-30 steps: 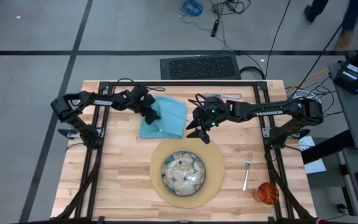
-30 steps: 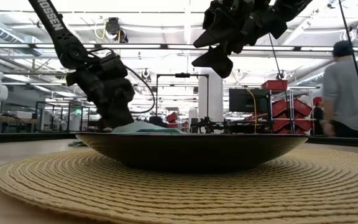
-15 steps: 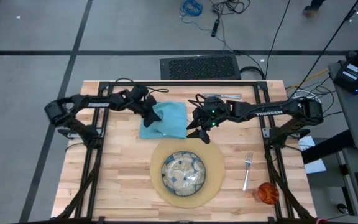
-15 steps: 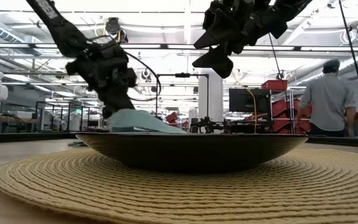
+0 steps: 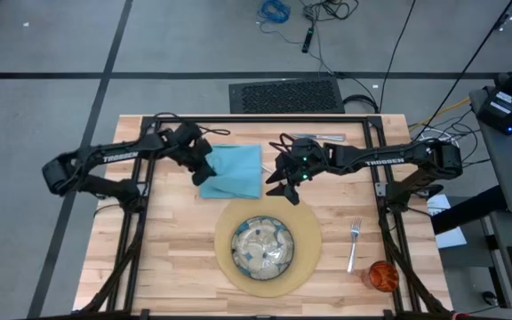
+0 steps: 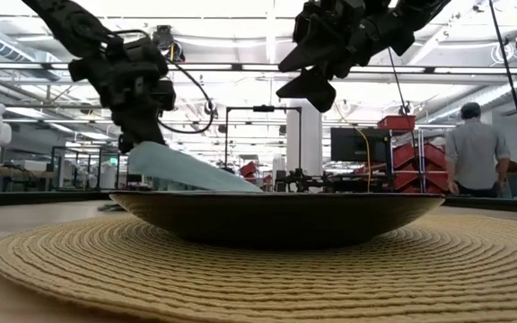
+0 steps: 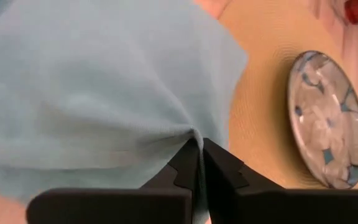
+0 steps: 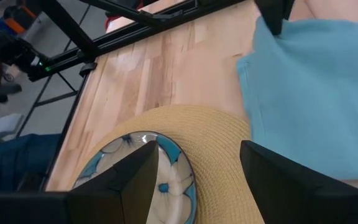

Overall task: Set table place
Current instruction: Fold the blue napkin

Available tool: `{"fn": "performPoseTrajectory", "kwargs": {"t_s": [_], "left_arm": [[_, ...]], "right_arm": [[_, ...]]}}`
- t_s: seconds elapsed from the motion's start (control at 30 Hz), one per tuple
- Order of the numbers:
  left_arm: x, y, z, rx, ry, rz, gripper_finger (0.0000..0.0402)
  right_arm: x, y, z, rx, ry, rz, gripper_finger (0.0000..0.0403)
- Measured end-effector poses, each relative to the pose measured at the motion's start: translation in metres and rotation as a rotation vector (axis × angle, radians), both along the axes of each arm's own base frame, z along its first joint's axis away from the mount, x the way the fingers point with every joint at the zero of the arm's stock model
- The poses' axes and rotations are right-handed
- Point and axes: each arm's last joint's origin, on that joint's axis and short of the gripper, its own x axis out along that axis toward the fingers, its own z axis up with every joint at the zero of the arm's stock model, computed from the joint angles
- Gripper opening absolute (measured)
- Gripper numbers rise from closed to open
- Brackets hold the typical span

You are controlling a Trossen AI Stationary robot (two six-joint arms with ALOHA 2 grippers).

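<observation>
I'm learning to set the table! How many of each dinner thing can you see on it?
Placemat: 1
Plate: 1
Napkin: 1
Fork: 1
Cup: 1
Knife: 1
Total: 6

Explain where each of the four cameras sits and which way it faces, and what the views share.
High view: overhead, straight down on the table; both arms show.
Low view: at tabletop height, level across the placemat and plate; both arms enter from above.
Left wrist view: behind the left gripper, pinching the napkin.
Right wrist view: behind the open right gripper, above the placemat.
Shared: napkin, plate and placemat appear in every view.
</observation>
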Motion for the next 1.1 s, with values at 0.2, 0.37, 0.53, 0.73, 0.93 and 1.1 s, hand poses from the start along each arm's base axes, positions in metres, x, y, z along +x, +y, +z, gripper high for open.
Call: {"fn": "performPoseTrajectory", "kwargs": {"t_s": [0.2,0.37,0.53,0.73,0.93,1.1], "left_arm": [[0.014,-0.002,-0.006,0.032,-0.009,0.015,0.0072],[0.015,-0.002,-0.010,0.028,0.024,0.027,0.0169],[0.010,-0.003,-0.011,0.057,0.078,0.026,0.0234],[0.003,0.001,-0.005,0.152,0.099,0.081,0.0247],[-0.016,0.017,-0.004,0.200,0.170,0.177,0.0247],[-0.027,0.030,-0.004,0.211,0.187,0.227,0.0247]], "right_arm": [[0.000,0.000,0.000,0.026,0.008,-0.010,0.0219],[-0.001,0.000,-0.003,0.029,0.014,-0.010,0.0219],[0.000,0.000,-0.021,0.047,0.073,-0.014,0.0219],[0.019,0.004,-0.036,0.089,-0.009,0.052,0.0219],[0.043,-0.005,-0.029,0.098,-0.123,0.072,0.0219],[0.057,-0.015,-0.026,0.102,-0.133,0.070,0.0219]]}}
